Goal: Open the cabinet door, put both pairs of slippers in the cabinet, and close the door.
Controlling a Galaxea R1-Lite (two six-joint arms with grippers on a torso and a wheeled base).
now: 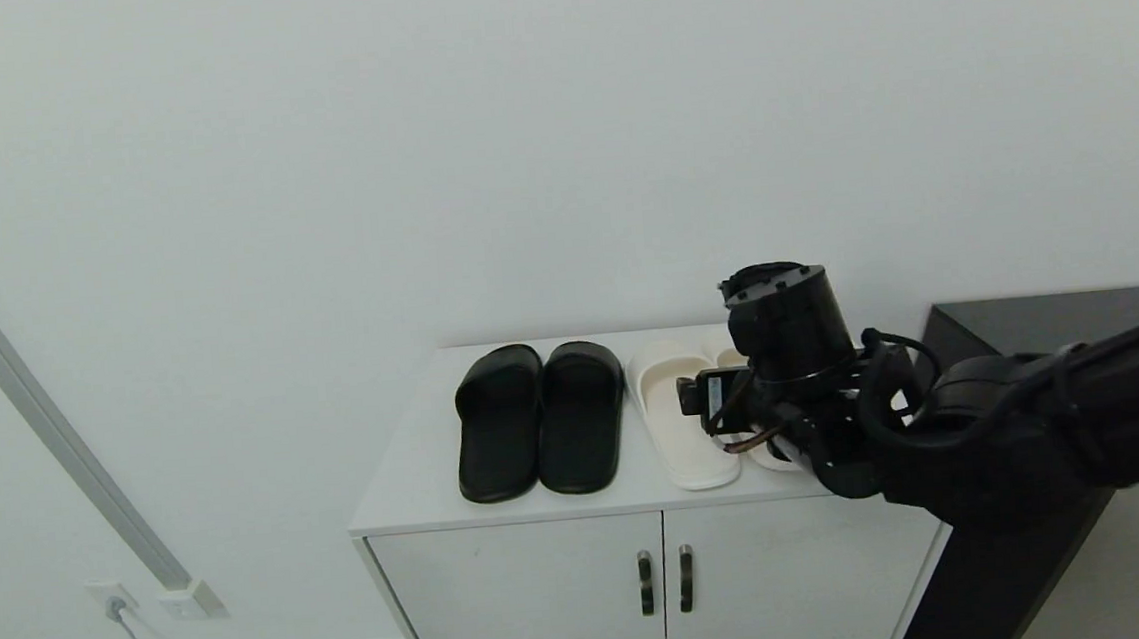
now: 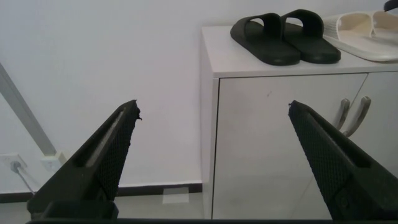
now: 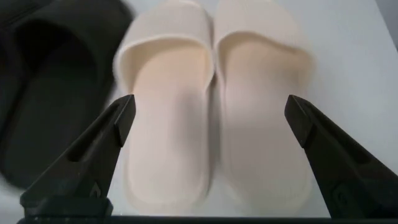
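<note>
Head view: seeing black slippers (image 1: 539, 420) and white slippers (image 1: 682, 417) lying side by side atop cabinet (image 1: 411, 496), doors (image 1: 529, 603) sitting shut.
Left wrist view: holding left end effector (image 2: 212, 106) spread wide, facing cabinet front.
Right wrist view: hovering right end effector (image 3: 210, 104), fingers spread, just above white slippers.

The cabinet (image 1: 529, 603) stands at the lower centre of the head view, against the wall (image 1: 558, 160), with its two door handles (image 1: 664, 581) side by side mid-front. On its top lie the left pair of slippers (image 1: 539, 419) and, just right of it, the right pair of slippers (image 1: 678, 432), with the right hand (image 3: 209, 106) above that pair.
</note>
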